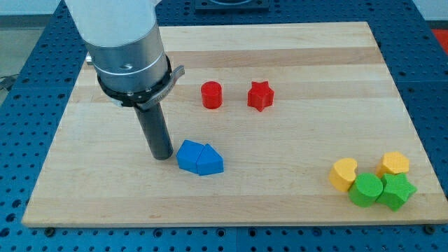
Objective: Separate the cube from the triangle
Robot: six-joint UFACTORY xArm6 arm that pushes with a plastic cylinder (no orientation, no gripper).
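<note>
A blue cube (188, 155) and a blue triangle (210, 162) lie pressed together on the wooden board (280, 140), left of its middle, the cube on the view's left. My tip (162, 155) rests on the board just left of the blue cube, very close to or touching its left side. The rod rises from the tip to the arm's grey cylinder at the view's top left.
A red cylinder (211, 94) and a red star (260, 96) sit above the blue pair. At the view's bottom right, a yellow heart (343, 173), a yellow hexagon (395, 164), a green cylinder (366, 190) and a green star (397, 191) are clustered.
</note>
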